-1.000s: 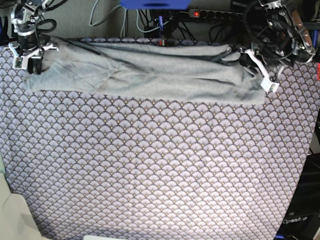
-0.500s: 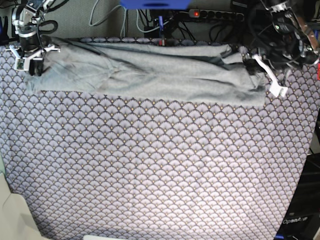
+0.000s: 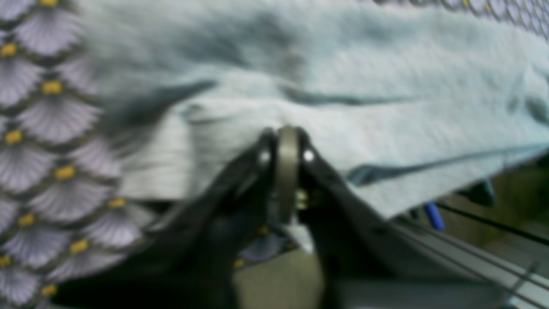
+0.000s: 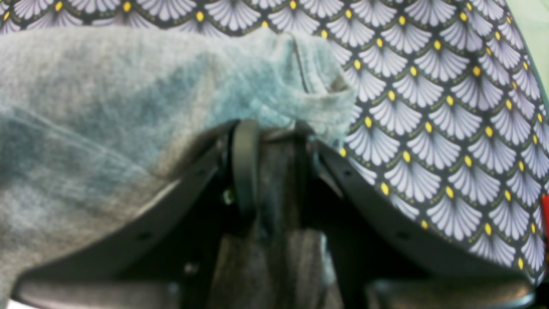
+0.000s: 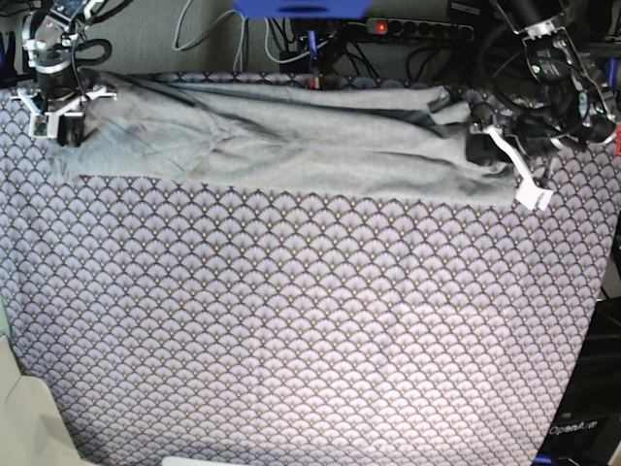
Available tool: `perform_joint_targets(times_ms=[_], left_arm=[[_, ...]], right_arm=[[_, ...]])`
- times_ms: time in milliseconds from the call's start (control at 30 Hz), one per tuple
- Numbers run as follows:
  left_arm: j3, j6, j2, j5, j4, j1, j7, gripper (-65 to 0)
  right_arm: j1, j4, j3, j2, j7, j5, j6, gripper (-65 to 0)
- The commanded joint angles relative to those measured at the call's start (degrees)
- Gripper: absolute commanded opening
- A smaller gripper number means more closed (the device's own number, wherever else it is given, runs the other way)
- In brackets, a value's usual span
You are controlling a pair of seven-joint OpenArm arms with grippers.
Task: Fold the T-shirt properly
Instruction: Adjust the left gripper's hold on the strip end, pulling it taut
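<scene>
The light grey T-shirt [image 5: 291, 146] lies as a long, wrinkled band across the far edge of the table. At its left end in the base view, my right gripper [image 5: 58, 126] holds the cloth. The right wrist view shows grey T-shirt [image 4: 107, 86] fabric bunched between the jaws of that gripper [image 4: 274, 128]. My left gripper [image 5: 482, 148] sits at the shirt's right end. In the blurred left wrist view its jaws [image 3: 285, 131] stand almost together, pressed into a fold at the T-shirt's [image 3: 386, 86] edge.
A purple-grey fan-scale cloth [image 5: 291, 320] covers the whole table. Behind the far edge run cables and a power strip [image 5: 408, 27] with a red light. A blue object [image 5: 301, 8] sits at the top. The table's right edge [image 5: 606, 291] drops off beside the left arm.
The left gripper's white finger piece has shifted a little down and to the right at the shirt's end. The right gripper has edged slightly forward, keeping hold of the cloth.
</scene>
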State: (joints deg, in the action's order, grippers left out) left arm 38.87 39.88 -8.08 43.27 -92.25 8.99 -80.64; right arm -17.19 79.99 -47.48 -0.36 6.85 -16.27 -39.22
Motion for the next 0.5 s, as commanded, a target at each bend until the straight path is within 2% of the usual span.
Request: perform_joint_targets(times_ms=[0,133,333,467], left_arm=[[0.2,0.1,-1.0,1.7,-1.0,0.6,0.6,-54.6],[0.6,0.1,-2.6,5.0,-1.1,1.2,0.6,-45.5],[4.2,0.1,-2.8,5.9,-0.6,1.2,0.6,-45.9],[4.2,0.1,-3.3,5.7,-1.2,1.1,0.6,-45.5]], right_arm=[[-0.2,1.0,-0.1,0.4,0.9,0.4,-0.8,-49.2],[-0.2,1.0,-0.1,0.4,0.9,0.4,-0.8,-49.2],[-0.2,1.0,0.0,0.4,0.9,0.4,-0.8,-49.2],[-0.2,0.9,0.1,0.4,0.9,0.4,-0.8,-49.2]])
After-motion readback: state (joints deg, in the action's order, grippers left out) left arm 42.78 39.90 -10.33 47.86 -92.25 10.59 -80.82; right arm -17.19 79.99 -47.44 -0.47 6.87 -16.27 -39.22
